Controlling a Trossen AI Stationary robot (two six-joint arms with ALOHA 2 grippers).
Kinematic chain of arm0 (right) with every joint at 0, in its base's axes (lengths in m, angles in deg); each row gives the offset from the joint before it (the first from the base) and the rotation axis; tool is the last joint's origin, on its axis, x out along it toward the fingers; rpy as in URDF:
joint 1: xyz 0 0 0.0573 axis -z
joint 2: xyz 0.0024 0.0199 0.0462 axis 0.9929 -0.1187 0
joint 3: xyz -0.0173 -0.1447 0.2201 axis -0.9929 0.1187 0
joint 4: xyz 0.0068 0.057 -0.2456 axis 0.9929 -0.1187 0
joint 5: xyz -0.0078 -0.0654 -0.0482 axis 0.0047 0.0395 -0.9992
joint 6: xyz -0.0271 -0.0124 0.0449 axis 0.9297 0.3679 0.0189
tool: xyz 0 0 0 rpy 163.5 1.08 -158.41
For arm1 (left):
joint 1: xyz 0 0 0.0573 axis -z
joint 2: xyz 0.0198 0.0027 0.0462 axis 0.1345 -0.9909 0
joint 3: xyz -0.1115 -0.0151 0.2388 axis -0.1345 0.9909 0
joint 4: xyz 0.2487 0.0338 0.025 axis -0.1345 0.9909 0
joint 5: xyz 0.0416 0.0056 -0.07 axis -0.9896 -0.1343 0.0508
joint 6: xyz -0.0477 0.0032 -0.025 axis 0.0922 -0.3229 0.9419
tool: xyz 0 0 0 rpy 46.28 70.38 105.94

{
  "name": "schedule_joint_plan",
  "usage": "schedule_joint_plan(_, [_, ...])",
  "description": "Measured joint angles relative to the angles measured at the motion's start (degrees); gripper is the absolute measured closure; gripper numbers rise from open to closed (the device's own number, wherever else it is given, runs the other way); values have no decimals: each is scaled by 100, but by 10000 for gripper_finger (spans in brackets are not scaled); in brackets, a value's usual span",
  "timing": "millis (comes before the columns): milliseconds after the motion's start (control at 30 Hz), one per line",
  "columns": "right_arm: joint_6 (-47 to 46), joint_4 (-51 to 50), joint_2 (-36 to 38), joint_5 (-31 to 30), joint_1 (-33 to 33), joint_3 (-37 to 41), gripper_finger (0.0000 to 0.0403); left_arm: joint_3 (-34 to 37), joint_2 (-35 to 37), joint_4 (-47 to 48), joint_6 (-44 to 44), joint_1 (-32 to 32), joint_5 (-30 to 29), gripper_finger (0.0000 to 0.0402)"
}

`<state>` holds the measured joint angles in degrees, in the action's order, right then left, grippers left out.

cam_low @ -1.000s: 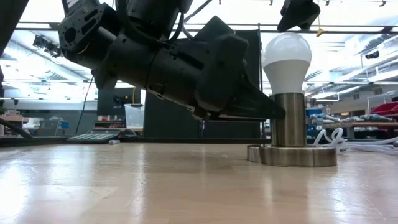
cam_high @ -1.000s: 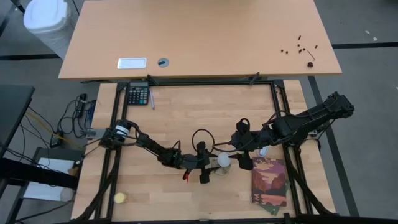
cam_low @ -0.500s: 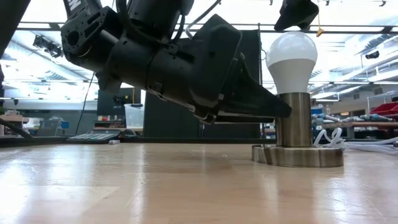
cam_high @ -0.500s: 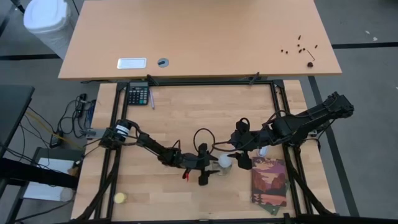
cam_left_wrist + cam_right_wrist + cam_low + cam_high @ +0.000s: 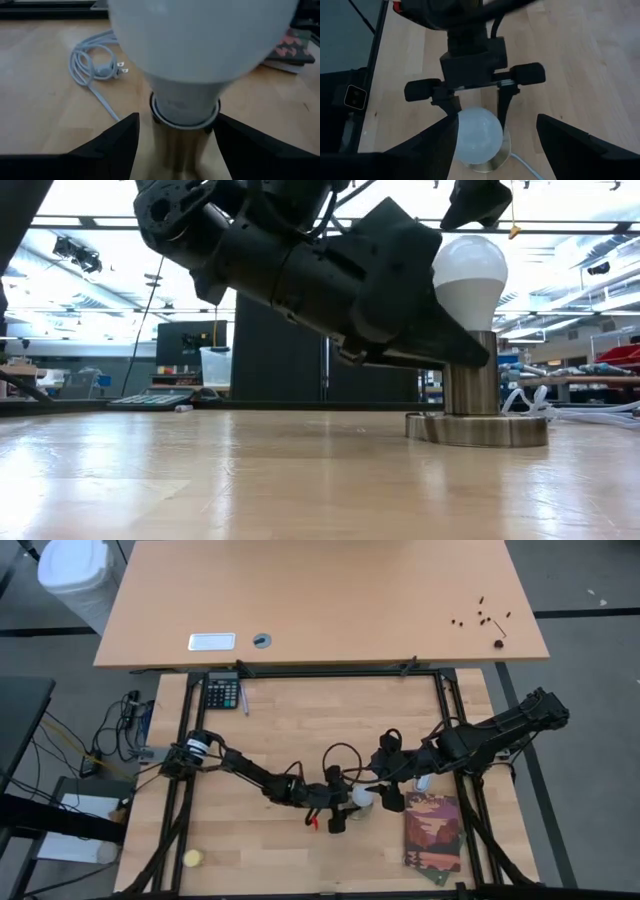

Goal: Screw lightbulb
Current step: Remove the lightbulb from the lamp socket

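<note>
Lightbulb (image 5: 467, 275) stands upright in one round metal socket (image 5: 476, 412) on the wooden table (image 5: 300, 730). Two dark arms meet here. The left gripper (image 5: 476, 111) has its two fingers (image 5: 451, 104) spread open, one on each side of the socket neck just under the bulb — whether they touch it I cannot tell. The right gripper (image 5: 391, 792) hangs just above the bulb, fingers open, holding nothing. One book (image 5: 434, 830), one calculator (image 5: 222, 693), one grey cord (image 5: 92, 70) and one small yellow ball (image 5: 192, 858) lie around.
</note>
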<state>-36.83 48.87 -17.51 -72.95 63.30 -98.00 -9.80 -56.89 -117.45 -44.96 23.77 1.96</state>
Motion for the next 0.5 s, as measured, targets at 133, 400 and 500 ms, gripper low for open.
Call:
schedule_joint_plan(133, [-3,-4,2,2,0,0,127,8,0,82,-3,-56,11,145])
schedule_joint_plan(400, [-313,-35,-182,10,-25,0,127,3,-325,-458,23,-174,80,163])
schedule_joint_plan(500, [-346,-71,-255,47,-63,0,127,-9,-359,-521,23,-180,83,165])
